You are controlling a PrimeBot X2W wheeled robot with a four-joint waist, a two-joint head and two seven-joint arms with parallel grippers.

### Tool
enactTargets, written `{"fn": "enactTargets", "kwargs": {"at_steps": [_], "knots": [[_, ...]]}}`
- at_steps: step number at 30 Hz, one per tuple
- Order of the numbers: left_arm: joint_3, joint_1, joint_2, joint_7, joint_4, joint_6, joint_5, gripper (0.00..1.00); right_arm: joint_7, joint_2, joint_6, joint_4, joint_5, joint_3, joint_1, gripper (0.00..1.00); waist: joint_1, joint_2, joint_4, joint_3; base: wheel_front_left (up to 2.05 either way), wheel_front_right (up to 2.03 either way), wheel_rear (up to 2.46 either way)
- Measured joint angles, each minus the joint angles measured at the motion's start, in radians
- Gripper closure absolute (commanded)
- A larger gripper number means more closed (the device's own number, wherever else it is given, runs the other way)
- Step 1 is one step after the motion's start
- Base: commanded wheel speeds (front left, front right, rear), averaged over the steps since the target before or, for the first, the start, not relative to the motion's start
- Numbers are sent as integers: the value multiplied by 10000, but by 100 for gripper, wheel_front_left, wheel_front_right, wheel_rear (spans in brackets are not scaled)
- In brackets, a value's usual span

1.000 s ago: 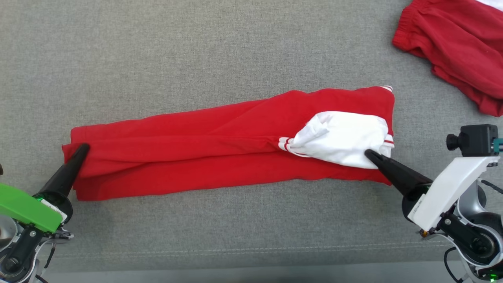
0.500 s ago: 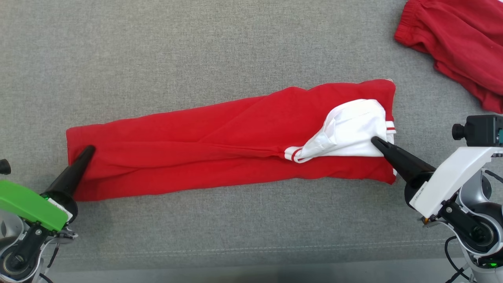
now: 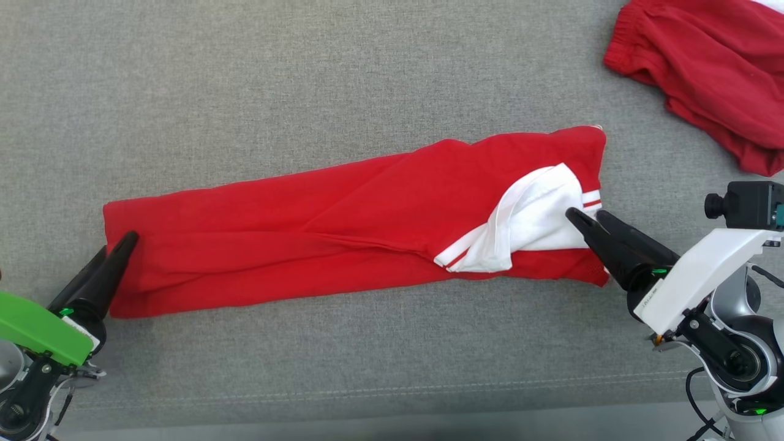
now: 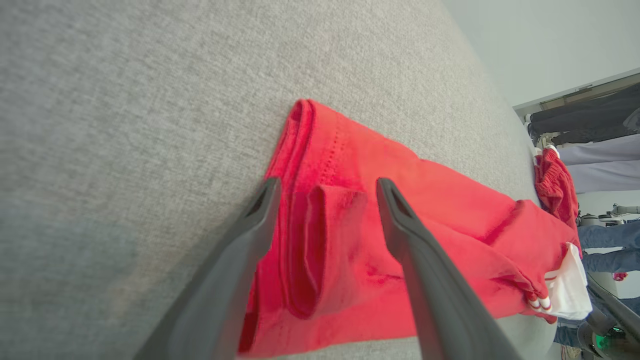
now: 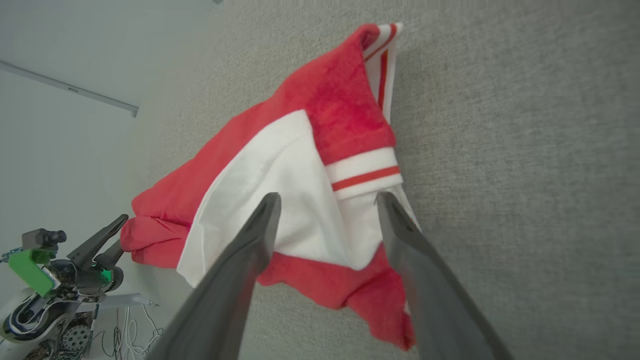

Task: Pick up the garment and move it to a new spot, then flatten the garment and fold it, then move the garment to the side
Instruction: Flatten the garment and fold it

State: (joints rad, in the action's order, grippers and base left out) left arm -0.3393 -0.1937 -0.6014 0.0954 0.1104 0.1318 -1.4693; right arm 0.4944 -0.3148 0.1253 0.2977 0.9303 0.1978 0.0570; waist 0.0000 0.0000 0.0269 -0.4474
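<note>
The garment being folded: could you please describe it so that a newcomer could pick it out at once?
On the grey fabric surface, look across the middle, between the left gripper and the right gripper. There lies the garment, a long, narrow red band. Unlike the other red garment bunched in the far right corner, it shows a white panel with red-striped trim.

Red garment (image 3: 306,239) with white panel and red-striped white cuffs, grey woven surface (image 3: 306,79), deeper red cloth (image 3: 704,67)

Garment (image 3: 343,239) lies between left end effector (image 3: 117,242) and right end effector (image 3: 587,212); another cloth (image 3: 704,73) behind, right.
</note>
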Motion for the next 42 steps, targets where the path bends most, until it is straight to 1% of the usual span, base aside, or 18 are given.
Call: {"fn": "enactTargets", "kwargs": {"at_steps": [6, 10, 15, 21, 26, 28, 30, 32, 34, 39, 42], "knots": [[-159, 70, -161, -90, 364, -2, 121, 0, -324, 199, 0, -107, 6, -150, -50, 0, 0, 0, -92, 276, 0, 0, 0], [-163, 211, -184, -393, 552, -2, 146, 0, -763, 441, -2, -113, 38, -414, -143, 0, 0, 0, -153, 493, 0, 0, 0], [-123, 539, -286, -800, 656, -2, 334, 0, -1365, 991, -17, 2, 384, -633, -498, 0, 0, 0, -241, 818, 0, 0, 0], [-134, 713, -274, -1469, 353, -2, 725, 0, -2140, 1499, -107, -56, 543, -853, -1304, 0, 0, 0, -337, 1240, 0, 0, 0], [-303, 885, -268, -2238, 56, -2, 1624, 0, -2932, 2059, -215, -247, 658, -1089, -1881, 0, 0, 0, -333, 1611, 0, 0, 0], [-359, 1114, -267, -2725, 157, -2, 2259, 0, -3250, 2134, -337, -437, 633, -1141, -2057, 0, 0, 0, -313, 1767, 0, 0, 0], [-418, 1335, -259, -3193, 309, -2, 2807, 0, -3611, 2180, -391, -606, 527, -1277, -2232, 0, 0, 0, -282, 1930, 0, 0, 0], [-487, 1432, -111, -3547, 470, -12, 3294, 0, -4059, 2182, -464, -771, 228, -1411, -2419, 0, 0, 0, -237, 2102, 0, 0, 0], [-600, 1545, 111, -3561, 504, -113, 3724, 0, -4481, 2178, -510, -945, -142, -1511, -2550, 0, 0, 0, -183, 2284, 0, 0, 0], [-738, 2012, 936, -3557, 533, -637, 4330, 0, -5344, 2194, -637, -1325, -825, -1509, -2824, 0, 0, 0, -23, 2801, 0, 0, 0], [-744, 2211, 1233, -3555, 527, -982, 4729, 0, -5714, 2178, -637, -1611, -1312, -1404, -3083, 0, 0, 0, 80, 3130, 0, 0, 0]]}}
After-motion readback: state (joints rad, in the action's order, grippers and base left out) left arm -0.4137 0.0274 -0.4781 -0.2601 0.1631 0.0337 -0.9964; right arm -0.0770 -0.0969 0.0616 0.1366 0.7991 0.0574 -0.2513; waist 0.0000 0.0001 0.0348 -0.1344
